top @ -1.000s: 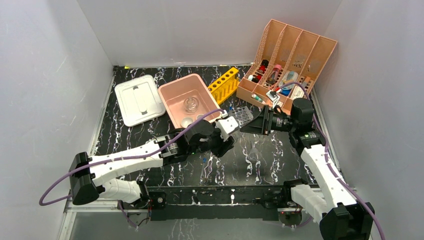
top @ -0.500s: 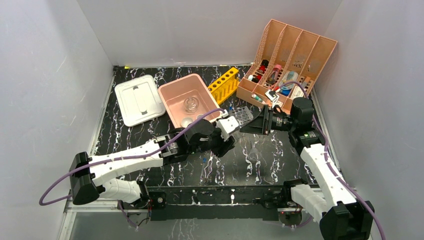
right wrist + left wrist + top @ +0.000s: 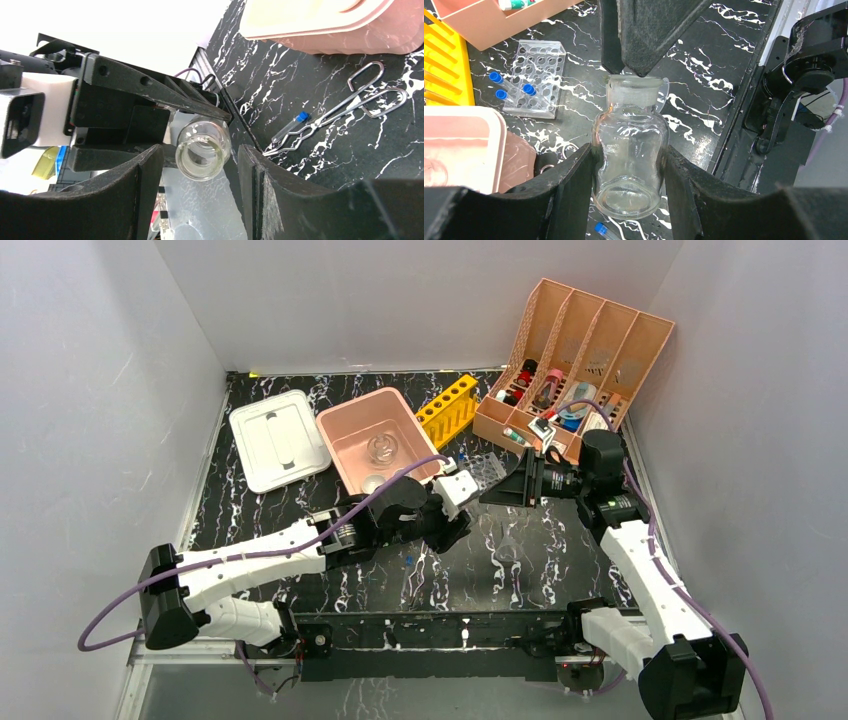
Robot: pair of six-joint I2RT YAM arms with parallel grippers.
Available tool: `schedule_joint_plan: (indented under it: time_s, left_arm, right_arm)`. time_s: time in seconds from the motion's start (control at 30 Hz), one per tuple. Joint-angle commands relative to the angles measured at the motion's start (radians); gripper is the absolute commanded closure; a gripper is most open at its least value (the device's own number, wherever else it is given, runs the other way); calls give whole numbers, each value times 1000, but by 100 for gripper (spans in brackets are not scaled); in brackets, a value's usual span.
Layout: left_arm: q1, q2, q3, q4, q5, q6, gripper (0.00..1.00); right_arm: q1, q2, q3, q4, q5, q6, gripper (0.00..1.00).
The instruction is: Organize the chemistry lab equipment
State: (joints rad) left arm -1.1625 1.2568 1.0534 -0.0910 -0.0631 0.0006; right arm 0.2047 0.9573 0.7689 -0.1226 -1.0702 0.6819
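Bottle (image 3: 630, 150) clamped in left claw (image 3: 628, 165), mouth between right claw's (image 3: 200, 151) spread jaws.

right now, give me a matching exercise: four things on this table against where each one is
1 glass bottle
2 wire tongs
3 yellow rack
4 white lid

A left of the pink tub
B held in the left pincer
C right of the pink tub
D flat on the table by a blue-capped tube

Pairs: 1-B, 2-D, 3-C, 4-A
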Motion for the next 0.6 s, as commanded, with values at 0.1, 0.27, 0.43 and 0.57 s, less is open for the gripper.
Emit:
schedule_joint_plan:
  time_s: [0.1,0.27,0.43,0.57]
  left_arm:
    - [0,6,35,43,13,14,63]
    - [0,23,57,40,17,29,63]
    - [0,23,60,42,17,30,63]
    - [0,13,66,39,18,30,63]
  right_arm:
    - [2,-31,-2,118,-58,65,35]
    - [9,-36,-30,113,-39,63,37]
    - [9,-31,-34,107,-35,51,37]
    - [9,-16,-9,11,19,-36,37]
